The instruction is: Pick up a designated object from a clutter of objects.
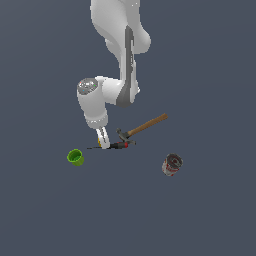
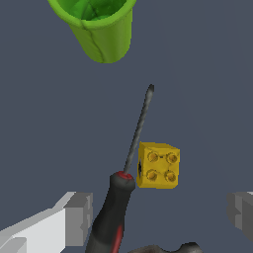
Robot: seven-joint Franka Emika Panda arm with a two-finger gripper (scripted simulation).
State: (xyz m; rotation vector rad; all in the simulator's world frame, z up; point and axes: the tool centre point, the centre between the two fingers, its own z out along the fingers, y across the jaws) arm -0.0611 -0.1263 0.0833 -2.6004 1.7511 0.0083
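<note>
The designated object is a small yellow block with four studs (image 2: 158, 165); it lies on the dark floor right beside the shaft of the black-and-red screwdriver (image 2: 112, 212). In the exterior view it shows only as a yellow speck (image 1: 106, 146) at the fingertips. My gripper (image 2: 159, 215) (image 1: 103, 143) hangs low over it and is open. One fingertip (image 2: 75, 219) stands to one side of the screwdriver handle, and the other fingertip (image 2: 242, 212) is well clear on the far side of the block. Nothing is held.
A green cup (image 1: 75, 157) (image 2: 101, 27) stands toward the exterior view's left of the gripper. The wooden-handled hammer (image 1: 144, 125) lies just behind the screwdriver (image 1: 119, 145), with its head showing at the wrist picture's edge (image 2: 168, 248). A red-and-white can (image 1: 172, 164) sits to the exterior view's right.
</note>
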